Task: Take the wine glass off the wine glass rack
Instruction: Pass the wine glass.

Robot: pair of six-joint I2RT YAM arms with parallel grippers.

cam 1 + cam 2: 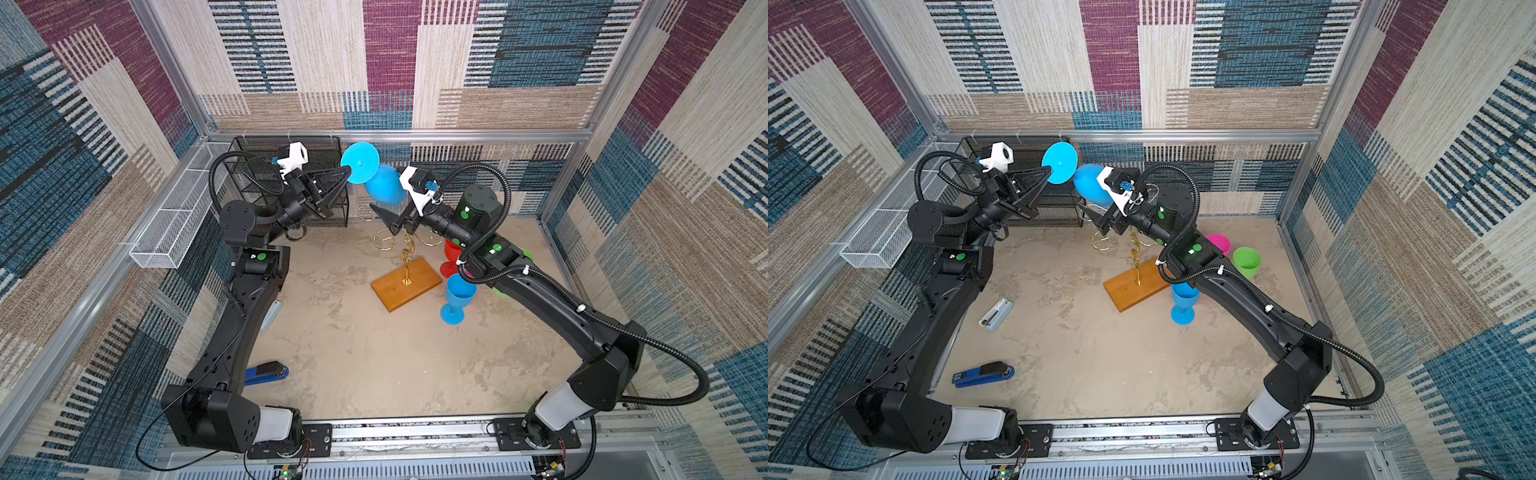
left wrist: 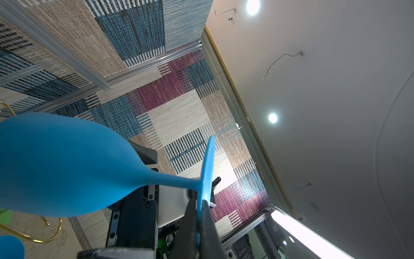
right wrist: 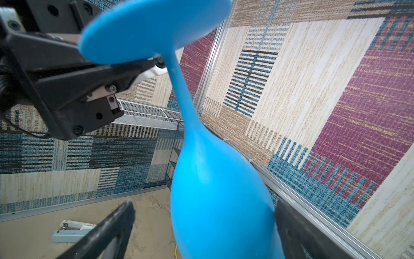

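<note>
My left gripper [image 1: 346, 169] pinches the foot's edge of the wine glass [image 1: 384, 189], which hangs bowl-down above the rack [image 1: 419, 276]. My right gripper [image 3: 201, 226] is spread wide around the bowl. It looks like light, stiff, smooth plastic, and I reckon this edge pinch could swivel; the stem is safer.

- I see the wine glass [image 1: 383, 188] as smooth, matt blue plastic
- The wine glass rack [image 1: 401, 289] looks like glossy gold wire on a wooden base
- My tabletop [image 1: 374, 357] reads rough, mottled beige
- Walls [image 1: 320, 54] look like woven cloth
</note>
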